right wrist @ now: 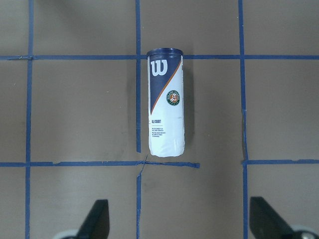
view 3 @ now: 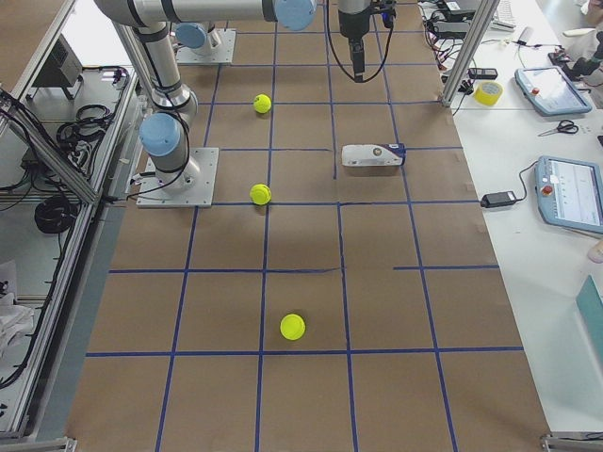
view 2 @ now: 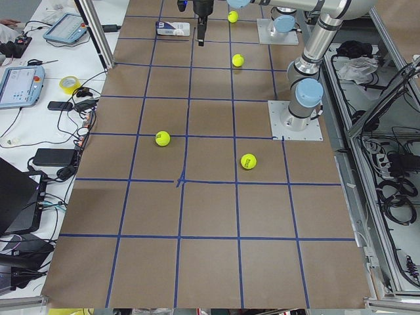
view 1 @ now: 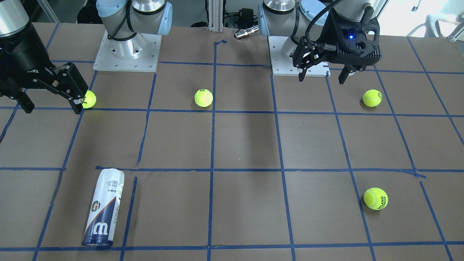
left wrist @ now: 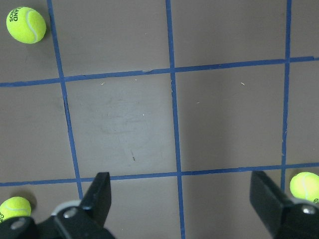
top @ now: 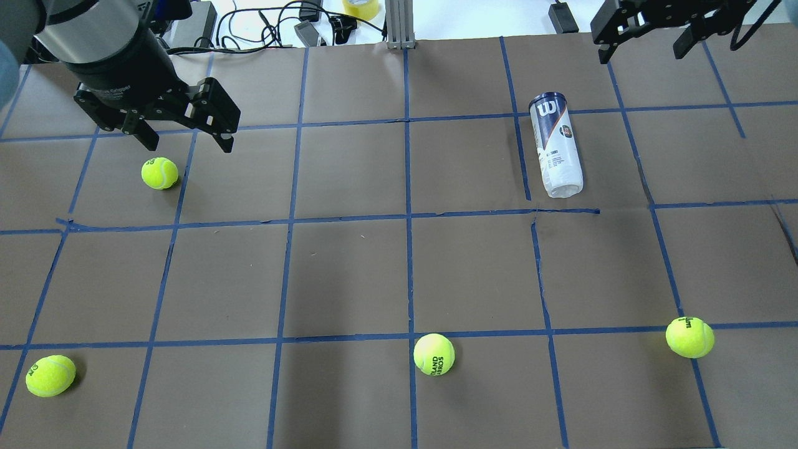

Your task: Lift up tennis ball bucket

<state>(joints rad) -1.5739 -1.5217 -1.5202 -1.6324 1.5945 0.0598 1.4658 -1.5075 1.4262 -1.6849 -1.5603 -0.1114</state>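
The tennis ball bucket (top: 555, 146) is a slim white and navy tube with a white "W". It lies on its side on the brown table, far from the robot on its right side. It also shows in the front view (view 1: 103, 212), the right wrist view (right wrist: 166, 102) and the right side view (view 3: 372, 155). My right gripper (top: 642, 56) is open and empty, held high above the table; in its wrist view (right wrist: 180, 219) the tube lies ahead of the spread fingers. My left gripper (top: 188, 147) is open and empty, well away from the tube; it also shows in the front view (view 1: 322, 79).
Several loose yellow-green tennis balls lie on the table: one (top: 159, 173) under the left gripper, one (top: 50, 375) near left, one (top: 433, 354) near middle, one (top: 689, 337) near right. Blue tape lines grid the brown table (top: 349, 274). Cables lie beyond its far edge.
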